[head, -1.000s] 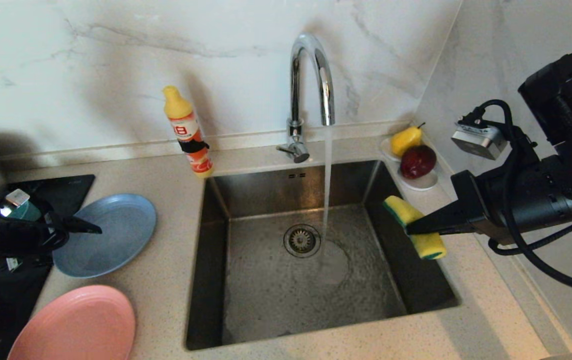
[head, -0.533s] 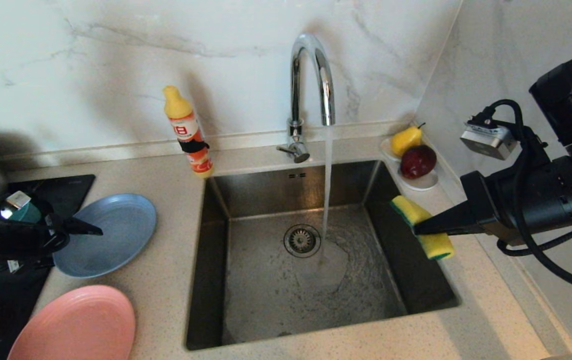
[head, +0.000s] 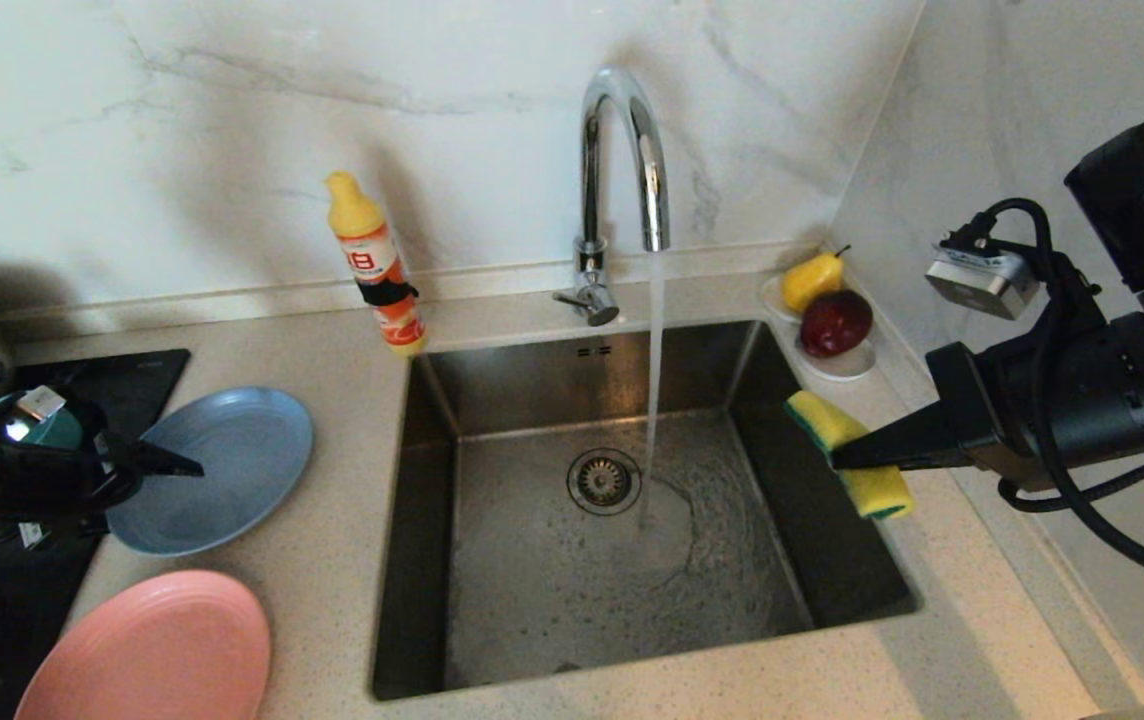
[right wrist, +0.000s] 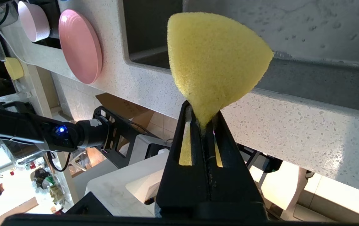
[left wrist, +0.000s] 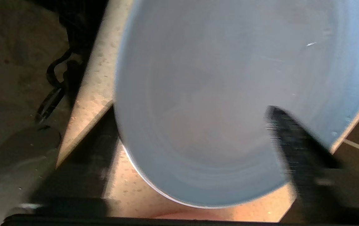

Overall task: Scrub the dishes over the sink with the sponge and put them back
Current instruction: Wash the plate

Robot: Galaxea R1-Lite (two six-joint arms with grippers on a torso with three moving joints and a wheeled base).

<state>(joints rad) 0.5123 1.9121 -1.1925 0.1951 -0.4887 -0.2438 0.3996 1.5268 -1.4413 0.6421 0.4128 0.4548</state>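
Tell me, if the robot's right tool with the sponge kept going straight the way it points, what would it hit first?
Probably the sink. The right tool, shut on the bent yellow foam sponge, points steeply down toward the square stainless-steel sink, so the sink itself looks first in line, though depth is hard to judge.

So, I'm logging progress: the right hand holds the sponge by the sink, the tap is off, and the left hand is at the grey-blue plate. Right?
One slip: the tap is running, as the head view shows, water streaming into the sink. The rest holds: the right hand pinches the sponge, and the left hand is at the grey-blue plate.
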